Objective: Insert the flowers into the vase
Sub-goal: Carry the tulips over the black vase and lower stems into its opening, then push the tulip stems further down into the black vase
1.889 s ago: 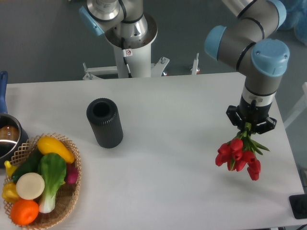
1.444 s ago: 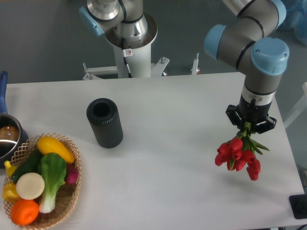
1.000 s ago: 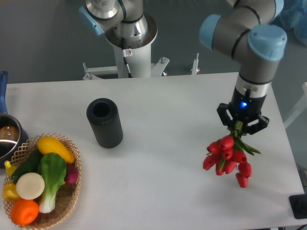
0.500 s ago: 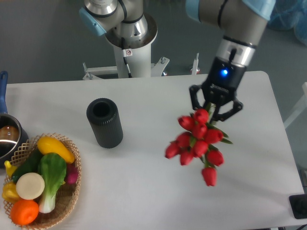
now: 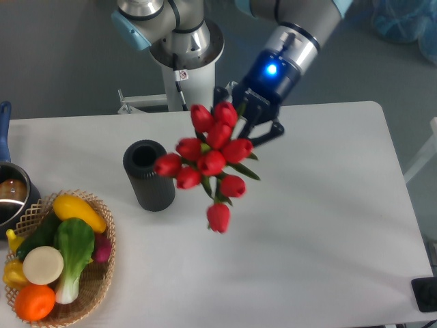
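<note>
The pincer (image 5: 247,116) is clamped on the stems of the bunch of red tulips (image 5: 208,157), holding them clear of the white table (image 5: 328,205), buds hanging toward the camera and a blue light glowing on the wrist.

From the left: a metal pot with a blue handle (image 5: 8,195) sits at the table's left edge, and near it a wicker basket (image 5: 102,273) holds a green-and-white leafy vegetable (image 5: 72,249), yellow pieces and an orange one. Further right stands the ribbed black vase (image 5: 149,175), upright, mouth open and unfilled. The tulips hang just to its right and above it, the leftmost bud close to the vase in the view but not over the mouth.

This looks like the carrying step, the bunch in transit toward the vase. The next move likely calls for turning the bunch so the stem ends point down, lining them over the mouth, then lowering before letting go.
</note>
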You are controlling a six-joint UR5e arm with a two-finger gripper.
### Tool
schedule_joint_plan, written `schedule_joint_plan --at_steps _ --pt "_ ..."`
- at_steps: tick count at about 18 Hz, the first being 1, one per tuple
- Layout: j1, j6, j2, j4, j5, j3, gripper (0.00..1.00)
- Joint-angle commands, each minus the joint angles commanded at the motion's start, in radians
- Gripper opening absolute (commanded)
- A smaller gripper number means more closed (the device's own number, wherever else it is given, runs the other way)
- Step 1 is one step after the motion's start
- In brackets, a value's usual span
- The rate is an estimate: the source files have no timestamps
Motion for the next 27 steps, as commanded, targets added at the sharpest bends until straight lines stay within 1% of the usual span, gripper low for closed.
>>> schedule_joint_plan --at_steps 1,2,4,5,6,8,10,13,17,23,27 --pt "0.002 0.000 0.018 0.002 -0.003 -0.020 0.03" --pt "0.000 0.000 0.037 0.002 -0.032 -0.035 0.03" --pt "0.002 0.000 0.046 0.002 -0.167 -0.071 0.03" --pt "0.000 0.002 0.051 0.005 -0.207 -0.089 0.03" --pt "-0.002 0.000 0.057 0.008 -0.222 -0.103 0.03" --pt "-0.003 0.002 0.057 0.009 -0.244 -0.120 0.04" --pt "-0.006 0.002 0.052 0.009 -0.316 -0.128 0.04" --pt "-0.008 0.006 0.045 0.009 -0.380 -0.157 0.04" --pt "-0.009 0.014 0.040 0.009 -0.408 -0.172 0.04" --pt "-0.024 0.043 -0.007 0.009 -0.419 -0.174 0.05" --pt "-0.029 0.100 -0.032 0.011 -0.417 -0.181 0.06"
